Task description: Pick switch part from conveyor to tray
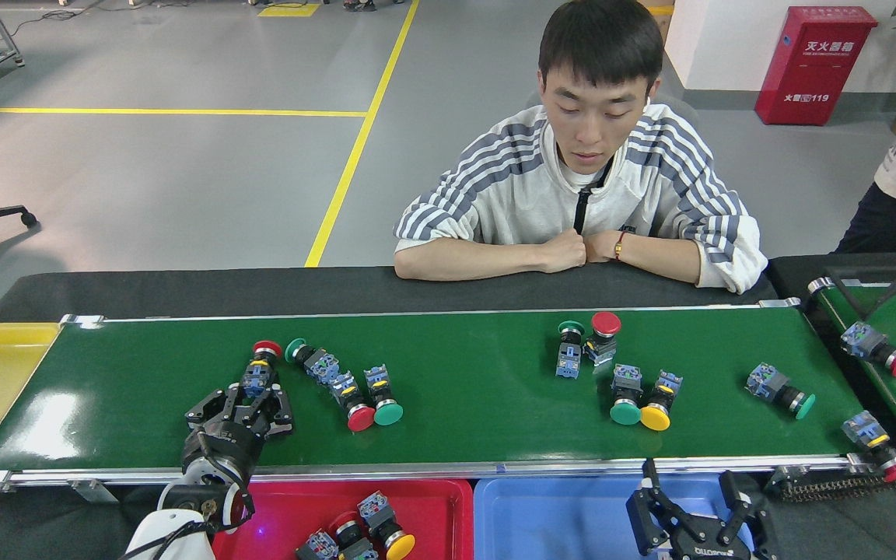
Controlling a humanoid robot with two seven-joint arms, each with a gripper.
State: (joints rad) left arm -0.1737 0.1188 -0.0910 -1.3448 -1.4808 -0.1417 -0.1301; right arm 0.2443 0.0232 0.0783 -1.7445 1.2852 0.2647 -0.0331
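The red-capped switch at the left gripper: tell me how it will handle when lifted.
The red-capped switch looks rigid, so it probably won't flex. Its wide round cap and narrower body suggest it may pivot or roll if nudged. The left gripper straddles its blue body, likely the surer hold.

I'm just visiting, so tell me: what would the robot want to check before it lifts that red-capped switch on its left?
1. Left gripper around the red-capped switch: ok, fingers sit on either side of its body.
2. Grip actually closed on it: cannot tell.
3. Neighbouring green-capped switch out of the way: ok, apart from the fingers.
4. Red tray has free space: ok, its right part is bare.
5. Right gripper out of the way: ok, open over the blue tray.
6. Person's hands off the conveyor: ok.
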